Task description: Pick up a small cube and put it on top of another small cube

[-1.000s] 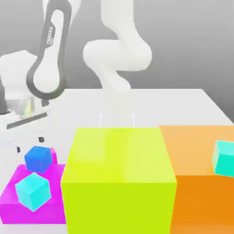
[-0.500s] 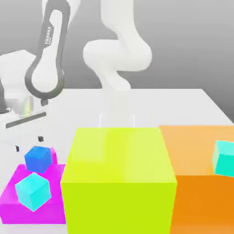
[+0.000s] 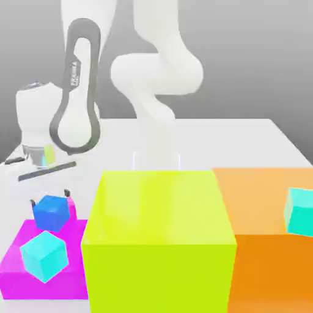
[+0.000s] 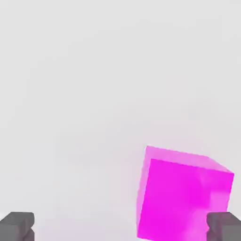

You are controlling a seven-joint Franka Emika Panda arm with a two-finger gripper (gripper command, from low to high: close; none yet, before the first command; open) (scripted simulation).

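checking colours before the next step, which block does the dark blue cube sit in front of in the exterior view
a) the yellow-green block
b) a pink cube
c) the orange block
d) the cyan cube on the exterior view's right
b, since the dark blue cube partly covers the pink cube, whose edge shows just beside it.

- Arm (image 3: pixel 74 122): smooth, like white plastic, with a soft sheen and grey plastic-looking trim.
- Yellow block (image 3: pixel 159 208): smooth, slightly glossy on top, where a pale sheen shows.
- Orange block (image 3: pixel 269 202): smooth, faintly glossy.
- Pink cube (image 4: pixel 183 202): smooth, plastic-looking, softly shiny.
- Blue cube (image 3: pixel 51 213): smooth, rather matt.
- Table (image 3: pixel 226 143): smooth, pale, mostly matt.
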